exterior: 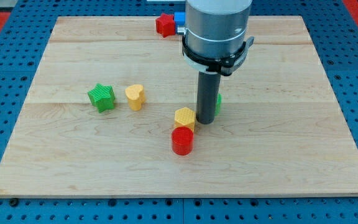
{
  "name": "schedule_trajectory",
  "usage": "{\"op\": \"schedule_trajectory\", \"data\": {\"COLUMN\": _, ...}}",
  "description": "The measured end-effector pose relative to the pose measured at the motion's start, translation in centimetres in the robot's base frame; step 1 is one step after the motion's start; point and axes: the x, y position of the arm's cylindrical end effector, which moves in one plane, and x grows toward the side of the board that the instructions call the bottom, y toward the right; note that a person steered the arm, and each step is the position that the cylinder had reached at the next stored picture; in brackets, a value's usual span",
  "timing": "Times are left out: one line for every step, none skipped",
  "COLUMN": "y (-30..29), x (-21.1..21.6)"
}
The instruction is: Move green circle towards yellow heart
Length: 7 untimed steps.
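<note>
The green circle point(218, 102) is mostly hidden behind my rod, just a sliver showing on the view's right; my tip point(205, 121) sits right against it, no jaws on this rig; the yellow heart point(135, 96) is well left; risk is shoving the yellow hexagon point(184, 117) or red cylinder point(182, 140) along too.

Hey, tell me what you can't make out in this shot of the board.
- Green circle block, camera view: only a sliver shows at the rod's right; the rod hides the rest.
- My tip: whether it touches the green block cannot be told.
- Blue block, view's top: partly behind the arm's grey body, shape unclear.
</note>
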Motion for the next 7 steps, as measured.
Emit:
{"op": "schedule_trajectory", "data": {"y": 0.3, "x": -1.0}}
{"op": "schedule_trajectory", "data": {"y": 0.4, "x": -1.1}}
{"op": "schedule_trajectory", "data": {"y": 4.6, "x": -1.0}}
{"op": "schedule_trajectory", "data": {"y": 8.0, "x": -1.5}}
{"op": "schedule_trajectory", "data": {"y": 7.9, "x": -3.3}}
{"op": "schedule_trajectory", "data": {"y": 6.3, "x": -4.3}}
{"op": "schedule_trajectory", "data": {"y": 5.6, "x": -4.3}}
